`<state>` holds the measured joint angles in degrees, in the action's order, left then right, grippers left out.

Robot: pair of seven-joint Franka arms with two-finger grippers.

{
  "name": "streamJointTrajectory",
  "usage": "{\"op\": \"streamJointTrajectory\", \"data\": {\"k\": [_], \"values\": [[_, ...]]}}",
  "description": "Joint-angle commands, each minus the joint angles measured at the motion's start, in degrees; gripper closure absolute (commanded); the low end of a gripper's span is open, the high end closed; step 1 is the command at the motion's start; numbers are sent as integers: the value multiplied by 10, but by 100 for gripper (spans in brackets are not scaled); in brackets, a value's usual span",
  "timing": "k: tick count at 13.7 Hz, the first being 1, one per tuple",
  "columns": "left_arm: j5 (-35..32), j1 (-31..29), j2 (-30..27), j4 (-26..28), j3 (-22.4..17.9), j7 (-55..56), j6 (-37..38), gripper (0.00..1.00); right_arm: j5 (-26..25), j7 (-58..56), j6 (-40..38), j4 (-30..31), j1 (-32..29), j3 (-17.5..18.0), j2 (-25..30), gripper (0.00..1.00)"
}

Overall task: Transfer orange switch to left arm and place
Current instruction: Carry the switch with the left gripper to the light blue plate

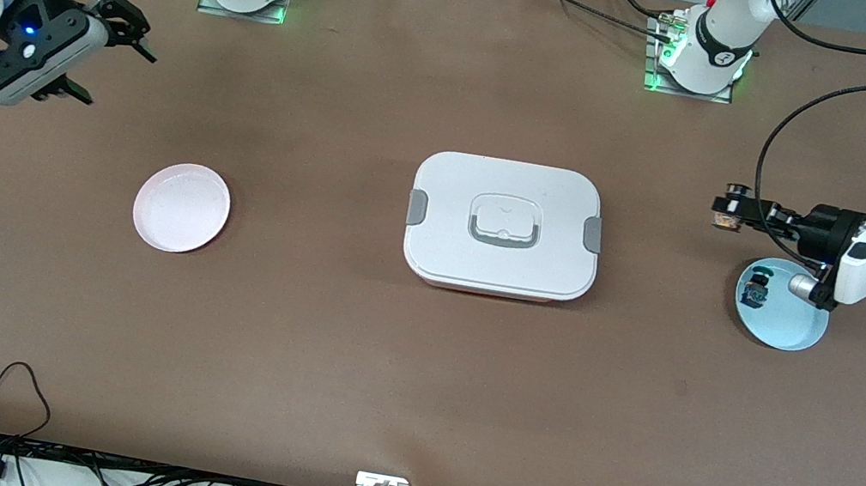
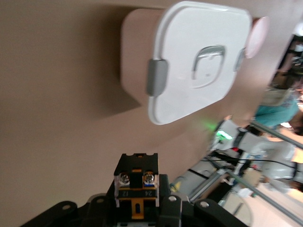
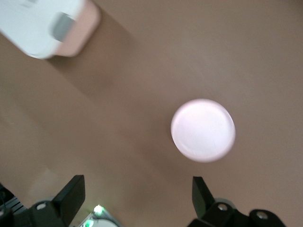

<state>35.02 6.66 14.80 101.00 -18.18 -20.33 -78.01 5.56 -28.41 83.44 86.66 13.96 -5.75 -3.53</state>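
My left gripper is shut on the orange switch, a tiny black block with an orange middle, and holds it up in the air over the bare table beside the blue plate. In the left wrist view the switch sits clamped between the jaws. The large white box with grey side clips stands at the table's middle; it also shows in the left wrist view. My right gripper is open and empty, up in the air over the right arm's end of the table; its fingers stand wide apart.
A small switch with a teal-green top lies on the blue plate. A pink-white plate lies toward the right arm's end, also in the right wrist view. The box's corner shows there too.
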Motion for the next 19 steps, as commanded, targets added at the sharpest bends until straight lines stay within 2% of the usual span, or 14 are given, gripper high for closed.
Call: {"op": "streamJointTrajectory", "data": {"k": [1,3,6,10,12,14,16,19], "values": [[-90,1,-23,-23,0,11,1,100,-64,101,-8,11,12,5,4,0],[-144,1,-33,-31,1,12,-8,100,-85,109,-1,10,12,4,0,0],[-229,2,-60,-35,2,11,-55,100,-89,117,4,7,11,3,-6,0],[-247,1,-73,-35,2,17,-64,100,-89,118,18,-5,6,0,-12,0],[-251,2,-80,-35,3,82,-62,100,-90,118,21,-9,4,-1,-13,0],[-255,1,-84,-35,2,100,-58,100,-88,119,18,-9,-3,-1,-20,0],[-255,-5,-82,-29,2,53,-59,100,-85,120,21,-8,-3,-1,-21,0],[-255,-8,-77,-28,2,-127,-81,100,-78,119,55,-9,-3,-1,-21,0]]}}
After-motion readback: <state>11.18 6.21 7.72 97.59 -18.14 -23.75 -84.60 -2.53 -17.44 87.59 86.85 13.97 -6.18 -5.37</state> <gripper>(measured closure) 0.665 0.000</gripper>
